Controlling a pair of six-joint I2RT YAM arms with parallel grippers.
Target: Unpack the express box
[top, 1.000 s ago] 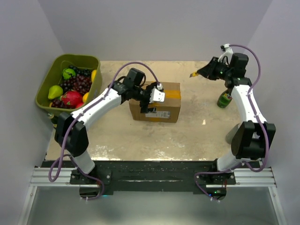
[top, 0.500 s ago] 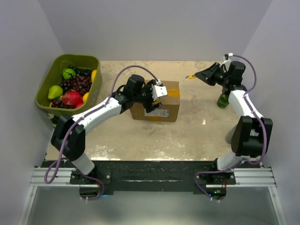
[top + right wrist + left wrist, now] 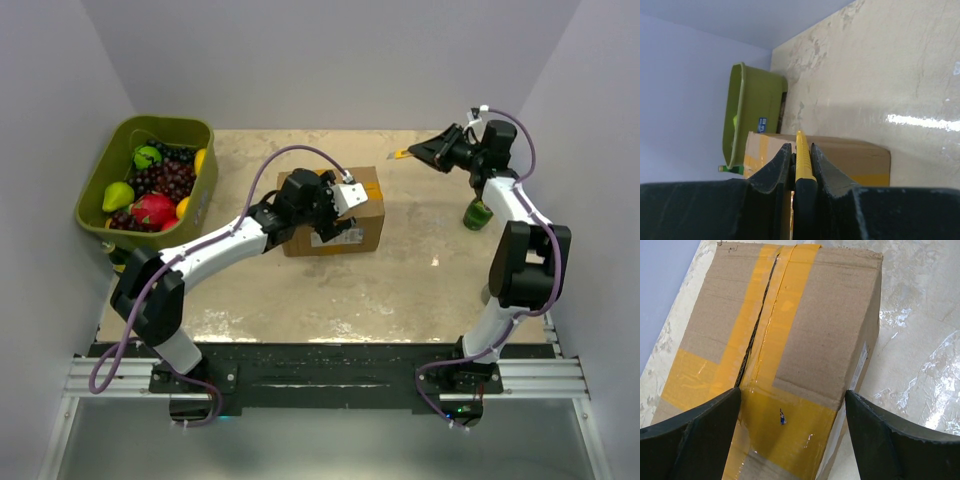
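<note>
Express box (image 3: 368, 215) sits mid-tabletop, and the left hand (image 3: 338, 203) is right over its top. The fingers (image 3: 700, 435) are spread wide with nothing gripped, just cardboard below. Whether the tips touch the box, I can't tell.

Out from there in the wrist view it's brown corrugated card, with glossy orange-yellow tape (image 3: 790, 295) running down the centre seam. A dark slit (image 3: 760, 320) gapes along that seam, and another band of tape crosses the edge nearest the fingers. There's a white label (image 3: 350, 237) on the box's near side, half hidden by the arm from above.

Right of the box and past its far edge, the right hand (image 3: 440, 152) is clamped tight on a yellow utility knife (image 3: 800, 155). It's held up off the tabletop, nose aimed back toward the box.

Left of the box, apart from it, sits an olive-green plastic bin (image 3: 165, 122) heaped with fruit. Well to the right of the box is a small green bottle-like thing (image 3: 480, 212), partly behind the right arm and too small to name. The tabletop (image 3: 420, 290) is pale, marbled and shiny.
</note>
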